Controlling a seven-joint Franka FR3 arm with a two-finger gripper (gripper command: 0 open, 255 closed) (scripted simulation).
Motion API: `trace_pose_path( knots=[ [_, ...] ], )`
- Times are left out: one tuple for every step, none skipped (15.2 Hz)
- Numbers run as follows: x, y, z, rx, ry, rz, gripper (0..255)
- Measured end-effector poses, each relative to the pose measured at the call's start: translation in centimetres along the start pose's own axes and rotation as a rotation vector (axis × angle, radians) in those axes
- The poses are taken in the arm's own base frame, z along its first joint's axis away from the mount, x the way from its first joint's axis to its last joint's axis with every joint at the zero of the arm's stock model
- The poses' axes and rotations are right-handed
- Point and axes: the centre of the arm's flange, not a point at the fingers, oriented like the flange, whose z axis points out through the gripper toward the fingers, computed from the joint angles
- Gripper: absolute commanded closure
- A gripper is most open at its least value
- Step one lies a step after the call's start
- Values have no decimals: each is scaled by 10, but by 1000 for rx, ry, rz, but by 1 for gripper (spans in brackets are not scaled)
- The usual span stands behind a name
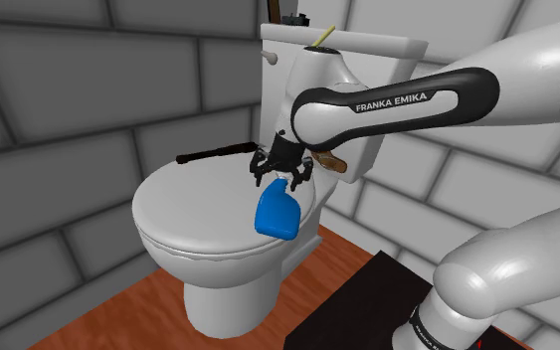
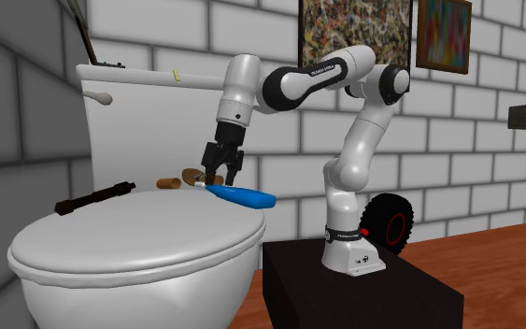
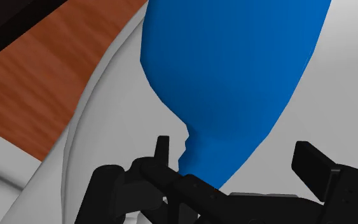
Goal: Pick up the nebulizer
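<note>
The nebulizer is a blue, bottle-shaped thing (image 1: 278, 214) lying on its side on the closed white toilet lid (image 1: 198, 204), its body overhanging the lid's edge nearest the stand. My black gripper (image 1: 282, 179) hangs straight down over its narrow white-tipped end. The second exterior view shows the blue body (image 2: 244, 196) pointing away from the gripper (image 2: 220, 178). Seen from the wrist, the neck (image 3: 209, 153) runs between the fingers (image 3: 162, 151), which stand open: one is close beside the neck and the other is clearly apart from it.
A dark rod (image 1: 213, 152) lies across the back of the lid, with brown pieces (image 2: 181, 179) near the tank (image 1: 342, 60). The black stand (image 2: 354, 285) sits close beside the bowl on a wooden floor (image 1: 118, 313). Brick walls enclose the corner, and a tyre (image 2: 393, 222) rests behind the stand.
</note>
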Motion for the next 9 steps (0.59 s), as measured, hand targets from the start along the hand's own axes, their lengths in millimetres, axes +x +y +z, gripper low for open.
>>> trace_pose_path(
  knots=[
    [-1, 1, 7, 0, 0, 0, 0],
    [-2, 2, 10, 0, 0, 1, 0],
    [-2, 1, 12, 0, 0, 1, 255],
    [-2, 1, 13, 0, 1, 1, 255],
    [-2, 1, 13, 1, 1, 1, 255],
    [-1, 1, 13, 1, 2, 1, 255],
    [-1, 2, 13, 1, 3, 2, 255],
    [-1, 2, 13, 2, 3, 3, 255],
    [-1, 2, 13, 2, 4, 3, 255]
  ],
)
